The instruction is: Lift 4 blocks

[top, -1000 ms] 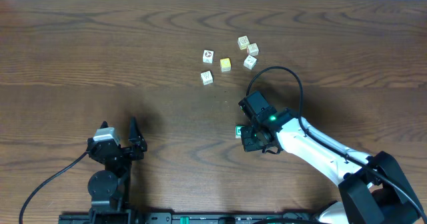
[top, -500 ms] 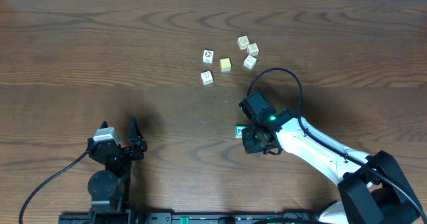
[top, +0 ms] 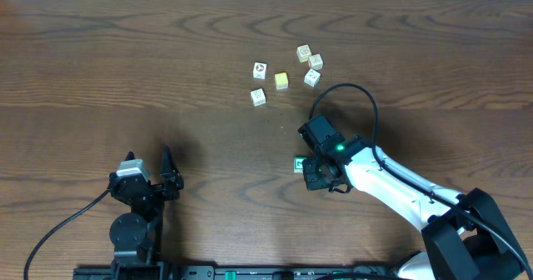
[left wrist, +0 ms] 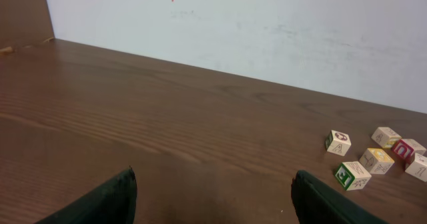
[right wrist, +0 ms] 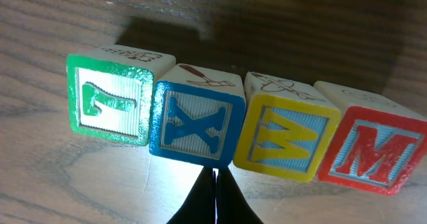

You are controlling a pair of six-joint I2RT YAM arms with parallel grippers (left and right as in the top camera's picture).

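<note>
Before the closed right jaws, four blocks (right wrist: 197, 123) in a crosswise row; left jaws wide.

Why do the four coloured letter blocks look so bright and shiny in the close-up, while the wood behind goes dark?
Right wrist view: a light close to the camera seems to flood the four blocks, leaving glare on the green block, a bright patch on the table and a dark shadow behind them. Overhead view: even light, only soft shadows.
</note>
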